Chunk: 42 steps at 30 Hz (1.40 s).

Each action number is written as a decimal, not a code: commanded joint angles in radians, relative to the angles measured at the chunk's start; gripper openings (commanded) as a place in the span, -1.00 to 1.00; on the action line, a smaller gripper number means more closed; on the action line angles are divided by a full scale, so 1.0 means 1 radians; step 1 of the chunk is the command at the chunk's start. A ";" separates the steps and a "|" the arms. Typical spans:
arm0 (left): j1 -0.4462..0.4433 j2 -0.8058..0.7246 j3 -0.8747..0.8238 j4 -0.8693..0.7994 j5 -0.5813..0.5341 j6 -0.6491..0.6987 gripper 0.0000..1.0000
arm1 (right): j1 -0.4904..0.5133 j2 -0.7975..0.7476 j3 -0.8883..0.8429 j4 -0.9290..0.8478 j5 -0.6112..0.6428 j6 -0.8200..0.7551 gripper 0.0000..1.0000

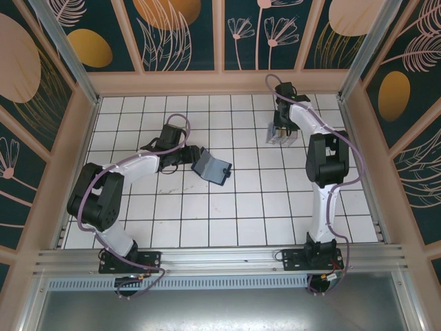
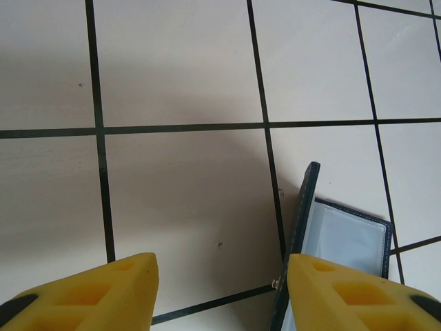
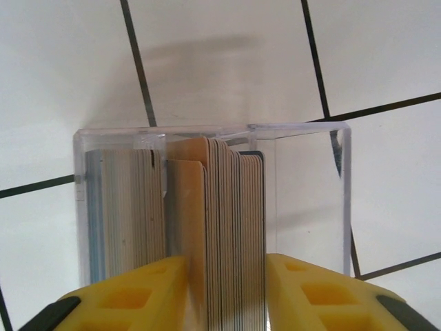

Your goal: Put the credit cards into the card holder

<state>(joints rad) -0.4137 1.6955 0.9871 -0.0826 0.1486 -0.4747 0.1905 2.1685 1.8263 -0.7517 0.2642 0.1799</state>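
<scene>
The card holder (image 1: pixel 211 167) lies open on the tiled floor, navy outside and pale blue-grey inside (image 2: pixel 348 238). My left gripper (image 1: pixel 186 154) sits just left of it, open (image 2: pixel 220 276), its right finger over the wallet's navy edge and bare tile between the fingers. The credit cards (image 3: pixel 227 200) stand on edge in a clear plastic tray (image 3: pixel 303 200), orange, beige and grey. My right gripper (image 3: pixel 226 276) reaches down into that tray (image 1: pixel 271 134), its yellow fingers (image 3: pixel 124 296) pressed against both sides of a bundle of several cards.
White tiles with black grout cover the floor (image 1: pixel 227 207). Patterned walls enclose it on three sides. A second pack of grey-white cards (image 3: pixel 127 207) stands in the tray's left part, outside the grip. Open floor lies between the two arms.
</scene>
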 commanded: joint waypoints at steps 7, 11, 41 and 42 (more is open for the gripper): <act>-0.004 0.013 -0.009 0.001 0.023 -0.004 0.06 | -0.054 -0.068 -0.031 0.020 -0.231 0.008 -0.08; -0.004 0.013 -0.008 0.016 0.028 -0.012 0.07 | -0.070 -0.071 -0.041 0.033 -0.274 0.009 -0.01; -0.004 0.071 -0.008 0.015 0.052 -0.014 0.08 | -0.189 -0.179 -0.181 0.132 -0.551 0.009 0.02; -0.004 0.070 -0.009 0.022 0.054 -0.018 0.08 | -0.191 -0.187 -0.187 0.136 -0.552 0.008 0.03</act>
<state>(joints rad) -0.4137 1.7500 0.9855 -0.0708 0.1822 -0.4759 0.0013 2.0476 1.6592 -0.6086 -0.3119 0.2111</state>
